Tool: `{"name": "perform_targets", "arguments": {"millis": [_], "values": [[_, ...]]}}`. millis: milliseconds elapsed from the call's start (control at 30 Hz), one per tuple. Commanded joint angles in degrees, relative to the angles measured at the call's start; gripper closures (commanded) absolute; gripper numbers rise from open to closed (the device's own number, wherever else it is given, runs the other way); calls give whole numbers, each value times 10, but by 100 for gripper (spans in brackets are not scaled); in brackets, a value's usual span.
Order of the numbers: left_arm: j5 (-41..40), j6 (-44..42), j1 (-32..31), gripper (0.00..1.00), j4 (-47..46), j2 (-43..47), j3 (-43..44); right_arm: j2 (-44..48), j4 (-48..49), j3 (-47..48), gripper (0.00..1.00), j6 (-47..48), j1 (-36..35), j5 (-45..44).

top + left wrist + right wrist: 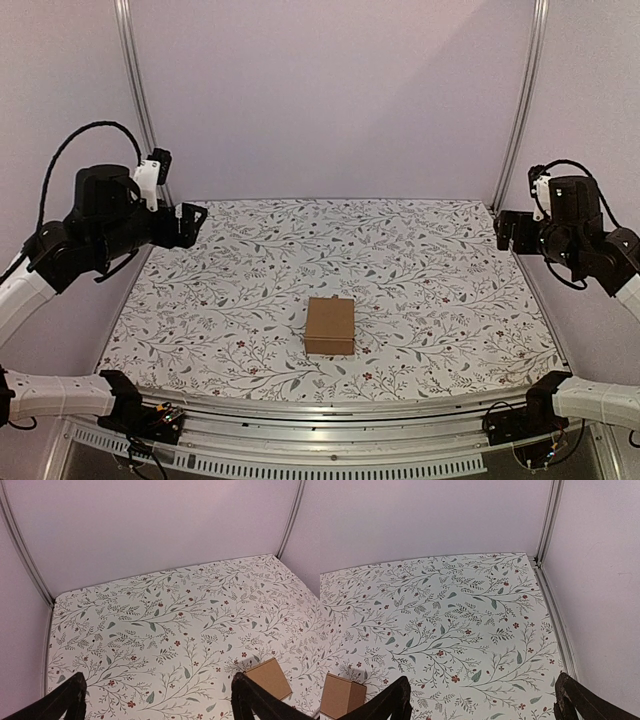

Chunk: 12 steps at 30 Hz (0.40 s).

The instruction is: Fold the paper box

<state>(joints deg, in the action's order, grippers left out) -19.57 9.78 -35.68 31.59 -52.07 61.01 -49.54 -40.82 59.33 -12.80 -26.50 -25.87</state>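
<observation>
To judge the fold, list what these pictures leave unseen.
Paper box, top external: far sides and underside hidden by the box itself; flap seams too small.
Left wrist: box partly behind the left fingers.
Right wrist: box cut off by the frame's lower-left corner.

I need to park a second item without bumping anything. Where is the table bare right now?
Only the paper box sits on the table, front-centre. Bare: the whole back half up to the rear wall, and the stretches left and right of the box. The left gripper and right gripper hover open above the side edges, so nowhere is crowded.
</observation>
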Motion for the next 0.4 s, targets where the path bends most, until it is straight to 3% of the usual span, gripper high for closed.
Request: {"name": "perform_targets", "arguments": {"millis": [0, 367], "values": [[17, -3, 4, 0, -17, -5, -7, 12, 30, -3, 1, 19, 0, 24], [3, -4, 4, 0, -11, -8, -5, 16, 30, -7, 1, 16, 0, 37]]}}
